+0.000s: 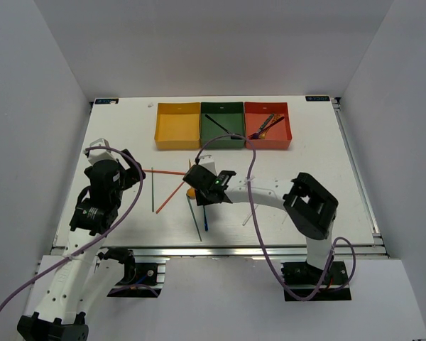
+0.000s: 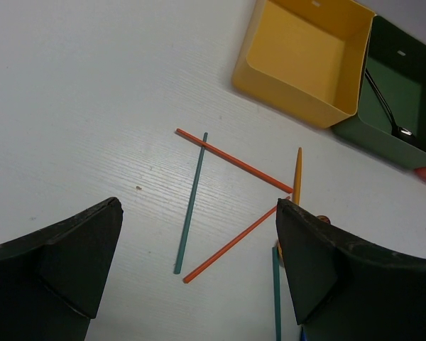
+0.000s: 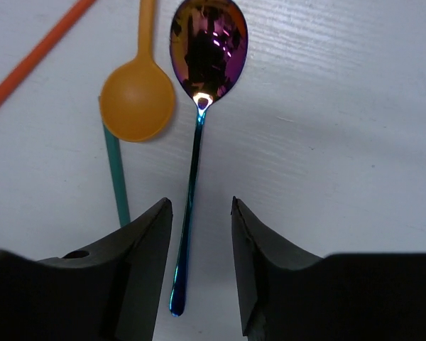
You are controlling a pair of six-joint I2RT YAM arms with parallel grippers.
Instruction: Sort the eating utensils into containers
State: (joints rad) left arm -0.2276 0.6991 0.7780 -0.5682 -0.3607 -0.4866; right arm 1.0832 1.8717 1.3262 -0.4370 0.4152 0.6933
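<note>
Overhead, 3 trays line the counter's [image 1: 305, 177] far edge: yellow tray [image 1: 177, 126], green tray [image 1: 222, 125] and red tray [image 1: 268, 125], the last 2 holding utensils. At my left wrist, the left end effector [image 2: 199, 209] hangs spread wide above a grey-green chopstick [image 2: 191, 202] and 2 orange-red chopsticks [image 2: 234, 161]. At my right wrist, the right end effector [image 3: 199, 213] is narrowly spread, the iridescent spoon's [image 3: 208, 50] handle lying between its fingers, beside an orange spoon [image 3: 137, 96].

**Three trays in a row, loose utensils on the worktop**

At the far edge, side by side, stand the yellow tray [image 1: 177, 129], empty, the green tray [image 1: 231, 112] with a black utensil [image 1: 224, 126], and the red tray [image 1: 268, 144] with several pieces. Nearer, two orange-red chopsticks [image 2: 234, 160] form a V. A grey-green chopstick [image 2: 191, 202] crosses one. An orange spoon [image 3: 137, 99] lies beside an iridescent purple spoon [image 3: 208, 46].
</note>
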